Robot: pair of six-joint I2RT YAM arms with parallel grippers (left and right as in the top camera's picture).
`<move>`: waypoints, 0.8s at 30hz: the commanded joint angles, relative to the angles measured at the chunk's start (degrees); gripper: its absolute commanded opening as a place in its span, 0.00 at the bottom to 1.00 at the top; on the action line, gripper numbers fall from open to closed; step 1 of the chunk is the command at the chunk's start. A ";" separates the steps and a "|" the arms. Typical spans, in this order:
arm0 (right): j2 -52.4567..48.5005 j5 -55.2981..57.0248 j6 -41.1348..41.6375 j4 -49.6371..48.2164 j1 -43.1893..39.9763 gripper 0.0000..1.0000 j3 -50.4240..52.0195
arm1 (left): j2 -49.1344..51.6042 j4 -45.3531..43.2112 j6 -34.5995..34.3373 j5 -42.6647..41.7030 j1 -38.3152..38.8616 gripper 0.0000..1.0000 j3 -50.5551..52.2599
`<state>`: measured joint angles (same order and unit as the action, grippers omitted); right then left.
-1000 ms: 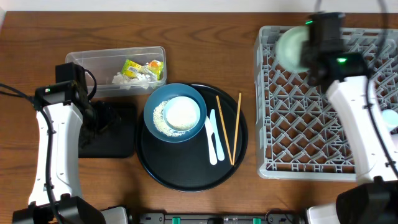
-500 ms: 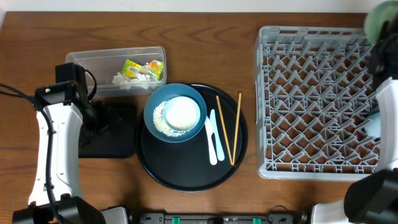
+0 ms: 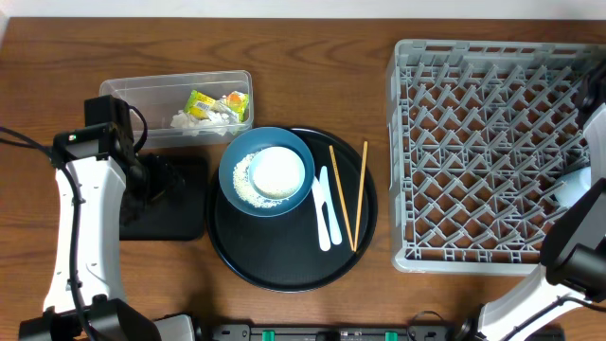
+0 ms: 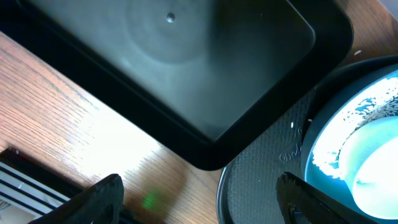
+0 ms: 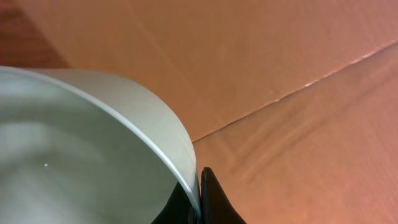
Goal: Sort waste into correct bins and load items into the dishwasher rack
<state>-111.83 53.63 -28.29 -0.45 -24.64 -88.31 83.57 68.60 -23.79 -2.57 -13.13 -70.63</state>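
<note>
Right wrist: right gripper [image 5: 199, 196] pinched tight on the rim of the pale teal bowl [image 5: 81, 143]. Left wrist: left gripper [image 4: 200, 202] spread wide, holding nothing, above the black tray [image 4: 186, 74] corner, with the dark-blue bowl [image 4: 323, 155] just beside. Overhead: dishwasher rack [image 3: 483, 142] at far right, well apart from the dark-blue bowl.
</note>
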 commanded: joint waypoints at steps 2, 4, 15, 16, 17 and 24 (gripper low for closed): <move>-1.49 4.46 -7.61 -5.90 -1.07 0.01 -0.55 | -0.20 0.20 -0.28 0.63 -0.24 0.81 0.17; -2.40 4.39 -10.78 -8.87 -1.22 0.01 -0.55 | -0.20 0.17 -0.28 0.63 -0.24 0.80 0.17; -7.39 3.04 -12.90 -11.56 -1.53 0.01 -0.55 | -0.20 0.42 -0.31 0.24 -0.24 0.80 0.17; -7.91 2.89 -12.92 -11.56 -1.49 0.01 -0.55 | -0.20 0.44 -0.31 0.24 -0.24 0.80 0.17; -8.26 2.89 -12.92 -11.58 -1.42 0.01 -0.55 | -0.20 0.48 -0.31 0.24 -0.24 0.80 0.17; -10.84 2.95 -10.97 -9.07 -0.68 0.01 -0.50 | -0.20 0.59 -0.31 0.24 -0.24 0.80 0.17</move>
<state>-121.49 56.58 -40.82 -10.98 -25.69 -88.33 83.57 68.84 -23.79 -2.61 -13.13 -70.63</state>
